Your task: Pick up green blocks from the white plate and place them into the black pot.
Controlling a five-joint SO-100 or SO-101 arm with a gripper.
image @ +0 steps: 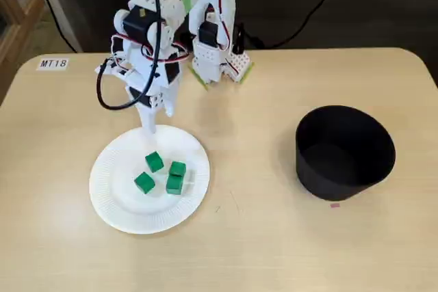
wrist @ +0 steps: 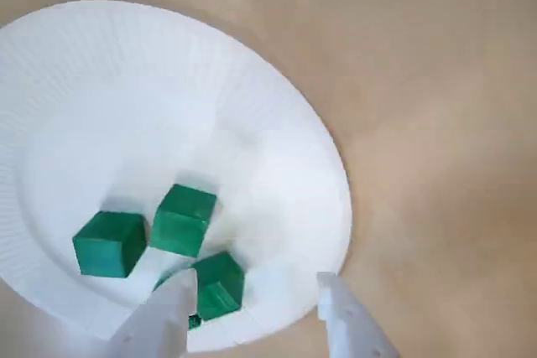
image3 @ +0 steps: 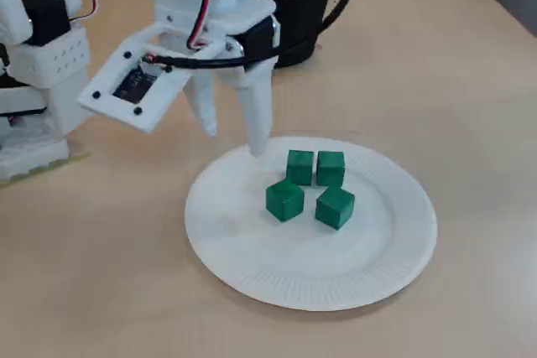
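Several green blocks lie close together on the white paper plate (image: 109, 196), among them one at the back (image: 154, 162) and one at the front left (image: 144, 182). In the wrist view one block (wrist: 183, 220) sits mid-plate (wrist: 126, 81) and another (wrist: 220, 284) lies just beside the left finger (wrist: 159, 324). My gripper (image3: 234, 141) hangs open and empty over the plate's rim (image3: 252, 266), a short way from the blocks (image3: 284, 199). In a fixed view the gripper (image: 148, 124) is at the plate's far edge. The black pot (image: 344, 152) stands to the right.
The arm's base (image: 212, 46) stands at the table's back edge. A label reading MT18 (image: 53, 63) is stuck at the back left. A small pink mark (image: 335, 204) lies in front of the pot. Bare wood separates plate and pot.
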